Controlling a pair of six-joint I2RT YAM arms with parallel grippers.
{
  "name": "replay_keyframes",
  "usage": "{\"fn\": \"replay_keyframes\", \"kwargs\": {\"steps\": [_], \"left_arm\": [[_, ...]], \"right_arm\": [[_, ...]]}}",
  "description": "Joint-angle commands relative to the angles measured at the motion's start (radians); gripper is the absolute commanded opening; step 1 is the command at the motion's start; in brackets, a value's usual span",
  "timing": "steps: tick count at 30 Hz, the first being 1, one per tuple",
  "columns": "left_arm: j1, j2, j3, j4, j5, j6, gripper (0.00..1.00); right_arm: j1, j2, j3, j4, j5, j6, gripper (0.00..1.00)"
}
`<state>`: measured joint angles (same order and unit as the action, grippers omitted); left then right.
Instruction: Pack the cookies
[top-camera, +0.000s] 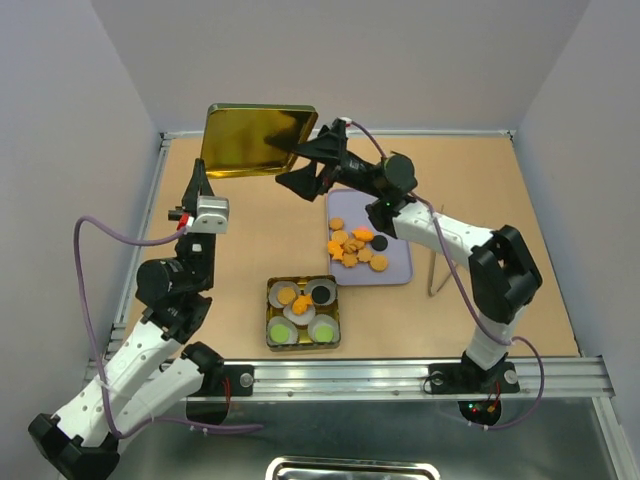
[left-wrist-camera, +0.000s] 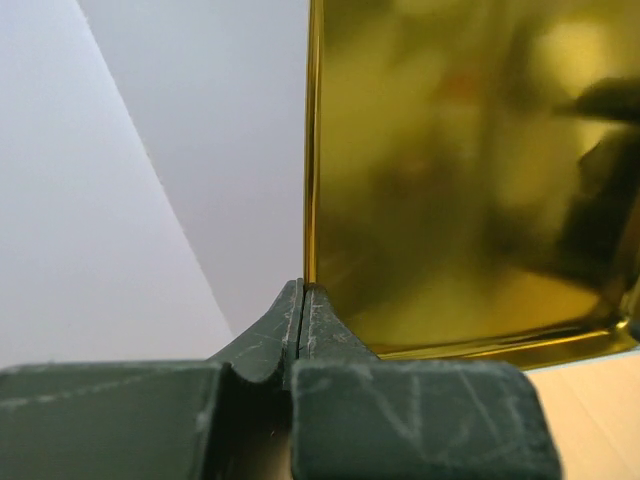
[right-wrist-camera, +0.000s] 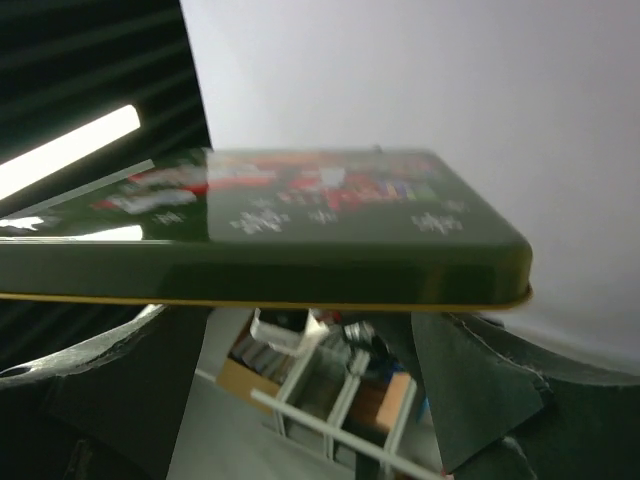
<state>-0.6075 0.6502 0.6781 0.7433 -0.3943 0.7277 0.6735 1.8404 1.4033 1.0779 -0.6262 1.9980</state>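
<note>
The cookies (top-camera: 352, 247), mostly orange with one black, lie heaped on a lavender tray (top-camera: 395, 270). More cookies (top-camera: 297, 299) sit in white paper cups inside the open square tin (top-camera: 271, 337). The tin's lid (top-camera: 255, 135) hangs tilted in the air at the back, gold inside facing the camera. My left gripper (top-camera: 199, 172) is shut on the lid's lower left rim; in the left wrist view the lid (left-wrist-camera: 460, 180) rises from the pinched gripper (left-wrist-camera: 302, 290). My right gripper (top-camera: 300, 158) stands open at the lid's right edge. In the right wrist view the lid's dark green rim (right-wrist-camera: 300, 255) crosses just above the spread gripper (right-wrist-camera: 300, 320).
A thin metal tool (top-camera: 436, 272) stands just right of the tray. White walls close the table at the back and both sides. The tin sits near the front edge, between the two arm bases.
</note>
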Motion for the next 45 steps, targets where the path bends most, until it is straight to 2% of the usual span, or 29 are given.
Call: {"fn": "replay_keyframes", "kwargs": {"steps": [1,5,7,12,17,18,21,28,31,37,45], "left_arm": [[-0.003,0.032,0.069,0.145,0.098,0.102,0.00],[0.005,0.074,0.136,0.159,0.138,0.154,0.00],[0.017,0.086,0.164,0.165,0.156,0.157,0.00],[0.040,0.108,0.204,0.197,0.236,0.122,0.00],[0.041,0.089,0.232,0.188,0.276,0.118,0.00],[0.040,0.086,0.238,0.177,0.285,0.122,0.00],[0.040,0.065,0.221,0.159,0.311,0.113,0.00],[0.040,0.006,0.193,0.093,0.359,0.128,0.00],[0.040,-0.012,0.172,0.079,0.362,0.124,0.00],[0.038,-0.027,0.150,0.087,0.356,0.127,0.00],[0.038,-0.017,0.141,0.088,0.373,0.145,0.00]], "right_arm": [[-0.044,-0.168,-0.148,0.137,-0.173,0.417,0.87],[-0.139,-0.353,-0.344,0.139,-0.165,0.462,0.89],[-0.178,-0.395,-0.386,0.139,-0.164,0.484,0.90],[-0.206,-0.425,-0.423,0.137,-0.138,0.496,0.91],[-0.206,-0.418,-0.477,0.078,-0.027,0.570,0.93],[-0.206,-0.414,-0.440,-0.011,-0.036,0.553,0.94],[-0.204,-0.336,-0.274,-0.078,-0.084,0.509,0.96],[-0.201,-0.195,-0.026,-0.093,-0.098,0.561,0.96],[-0.184,-0.175,0.032,-0.125,-0.096,0.565,0.96],[-0.135,-0.181,0.086,-0.239,-0.165,0.544,0.97],[-0.077,-0.277,0.010,-0.384,-0.265,0.513,0.97]]}}
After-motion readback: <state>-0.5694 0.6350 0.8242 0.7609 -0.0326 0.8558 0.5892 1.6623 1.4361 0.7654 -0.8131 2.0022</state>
